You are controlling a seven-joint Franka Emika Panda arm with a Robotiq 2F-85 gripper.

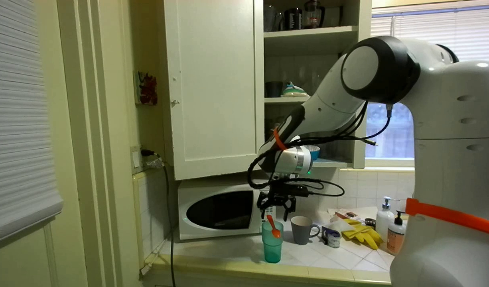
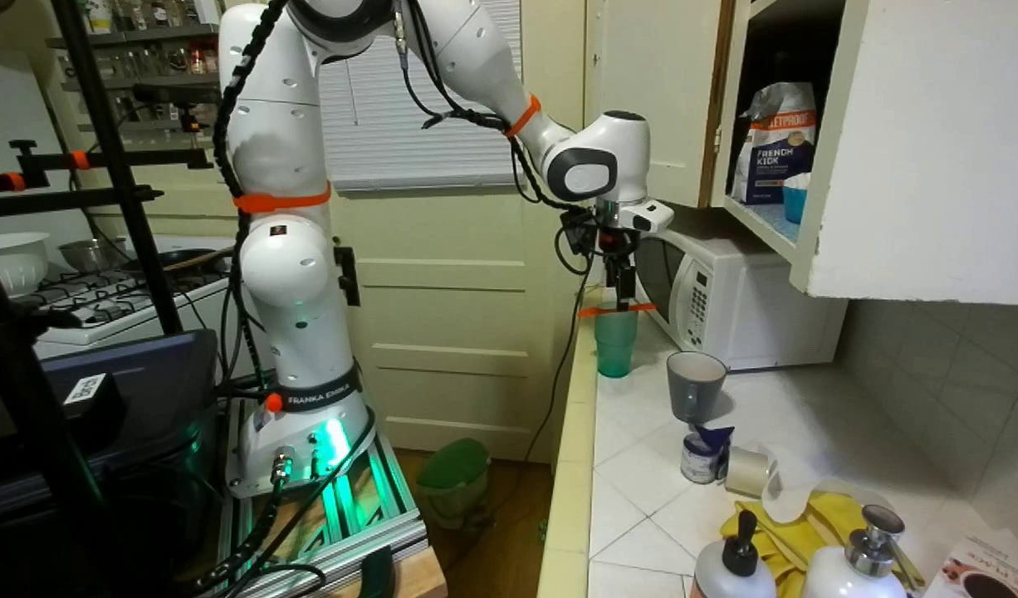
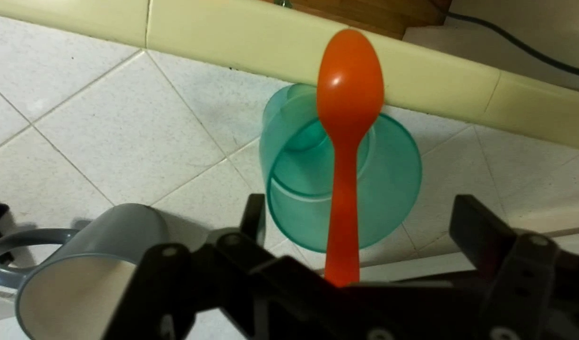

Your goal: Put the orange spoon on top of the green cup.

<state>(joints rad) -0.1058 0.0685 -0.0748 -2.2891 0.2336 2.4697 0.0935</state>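
The orange spoon lies across the rim of the green cup, in an exterior view (image 1: 275, 232), in another exterior view (image 2: 590, 311) and in the wrist view (image 3: 350, 89). Its bowl sticks out past the rim on the counter-edge side. The green cup stands upright near the counter's front edge, in both exterior views (image 1: 273, 251) (image 2: 615, 349) and in the wrist view (image 3: 393, 184). My gripper (image 1: 274, 216) (image 2: 623, 304) (image 3: 360, 219) is open just above the cup. Its fingers are apart on either side of the spoon's handle, not touching it. The handle's end is hidden behind the gripper.
A grey mug (image 1: 302, 231) (image 2: 695, 386) stands beside the cup. A white microwave (image 1: 212, 233) (image 2: 775, 299) is close behind. A small tin (image 1: 333, 240), yellow gloves (image 1: 364, 235) and soap bottles (image 1: 396, 237) stand farther along the counter. An open cabinet door (image 1: 214, 87) hangs above.
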